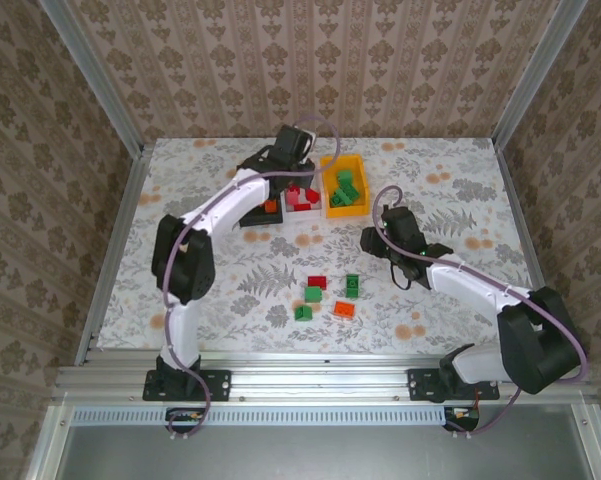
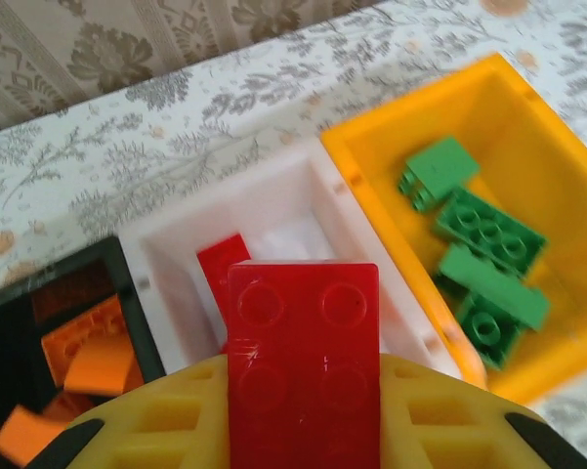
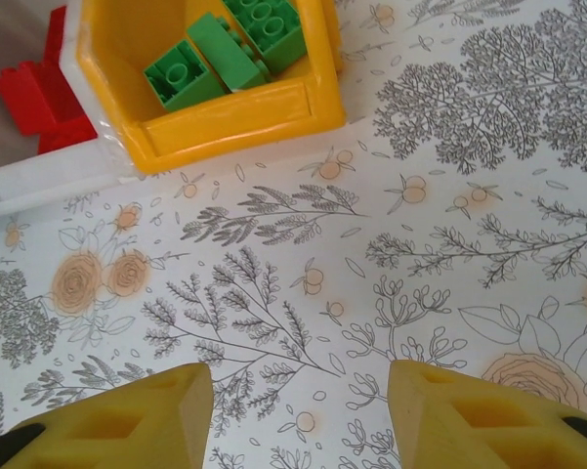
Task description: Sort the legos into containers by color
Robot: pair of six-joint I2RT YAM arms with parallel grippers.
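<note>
Three bins stand in a row at the far middle of the floral table (image 1: 460, 200), touching side by side: the black bin (image 1: 260, 222) on the left, the white bin (image 1: 305, 210) in the middle and the yellow bin (image 1: 328, 190) on the right.

Your left gripper (image 2: 303, 401) is clenched on a red brick (image 2: 303, 362), which is pinched between the yellow fingers (image 2: 176, 435) with its studded face toward the wrist camera. Four studs seem to show on it, but the stud tops are too blurred for you to read any mark. The brick hangs above the white bin, where another red piece (image 2: 220, 269) lies. To one side of that bin orange bricks (image 2: 88, 352) sit in the black bin, and to the other green bricks (image 2: 488, 230) lie in the yellow bin.

Your right gripper (image 3: 298, 410) is released, its jaws standing apart with bare tablecloth between them. It hovers over the table just beside the near right corner of the yellow bin.

Five loose bricks lie on the table nearer the arm bases, well apart from the bins: a red one (image 1: 317, 283), a green one (image 1: 352, 286), a second green one (image 1: 312, 294), a third green one (image 1: 303, 313) and an orange one (image 1: 344, 309).
</note>
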